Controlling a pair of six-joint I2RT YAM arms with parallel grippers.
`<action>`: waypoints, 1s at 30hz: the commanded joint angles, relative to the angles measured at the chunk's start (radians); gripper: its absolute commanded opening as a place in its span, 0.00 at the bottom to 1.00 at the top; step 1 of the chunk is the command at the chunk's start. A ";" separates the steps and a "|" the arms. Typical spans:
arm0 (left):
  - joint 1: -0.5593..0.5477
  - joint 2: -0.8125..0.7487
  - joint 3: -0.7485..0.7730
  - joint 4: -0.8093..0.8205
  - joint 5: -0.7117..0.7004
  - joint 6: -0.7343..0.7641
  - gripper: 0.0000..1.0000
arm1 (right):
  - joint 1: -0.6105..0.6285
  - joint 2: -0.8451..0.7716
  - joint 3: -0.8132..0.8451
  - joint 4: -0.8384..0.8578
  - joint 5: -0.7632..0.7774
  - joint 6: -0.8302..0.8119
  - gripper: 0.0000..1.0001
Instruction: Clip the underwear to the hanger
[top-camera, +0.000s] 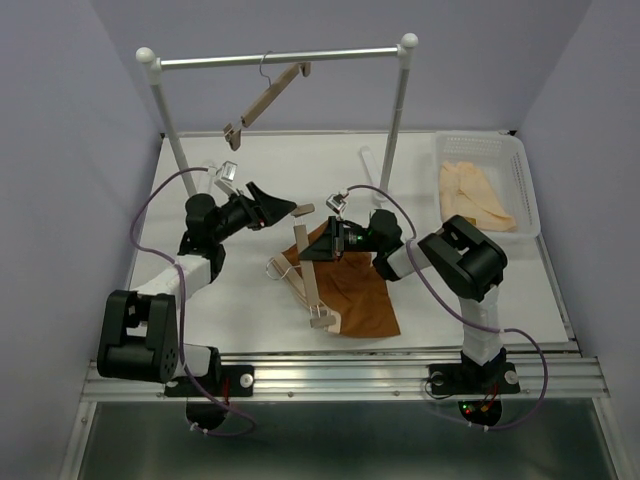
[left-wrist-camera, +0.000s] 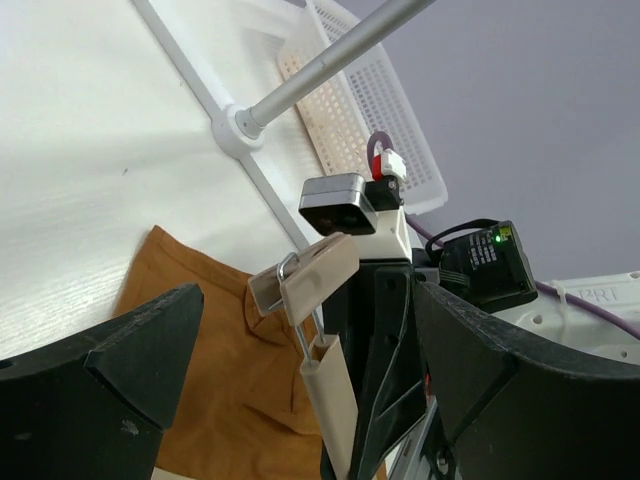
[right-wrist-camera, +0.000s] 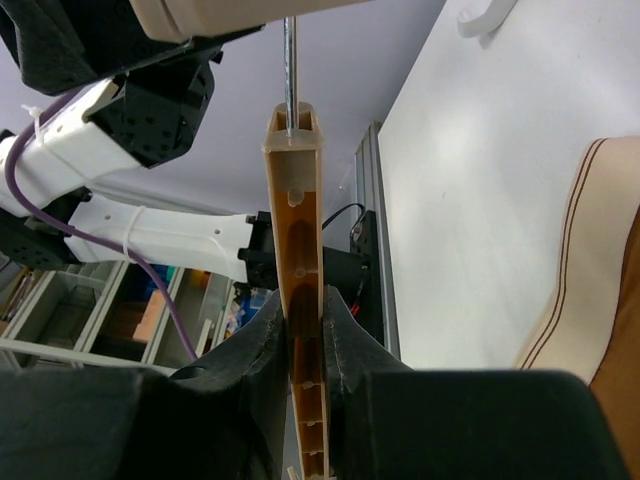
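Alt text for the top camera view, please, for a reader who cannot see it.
The right gripper grips a wooden hanger at centre, over brown underwear lying on a white table, while the left gripper hangs open beside the hanger's far end. Behind, a second hanger tilts from a steel rail, and a basket holds cream garments.

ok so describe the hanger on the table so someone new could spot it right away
Find the white table under the steel rail; the rust-brown underwear lies in its middle. The hanger is the light-wood bar with metal clips across that cloth's left edge, pinched by the right gripper. The other hanger hangs tilted from the rail; this one is down by the cloth.
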 joint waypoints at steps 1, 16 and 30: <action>0.001 0.044 0.065 0.113 0.083 0.006 0.99 | -0.008 0.013 0.036 0.423 -0.041 0.045 0.01; -0.037 0.144 0.090 0.174 0.141 -0.005 0.99 | 0.002 0.012 0.053 0.506 -0.078 0.079 0.01; -0.063 0.208 0.131 0.176 0.156 -0.003 0.99 | 0.002 -0.005 0.052 0.506 -0.083 0.067 0.01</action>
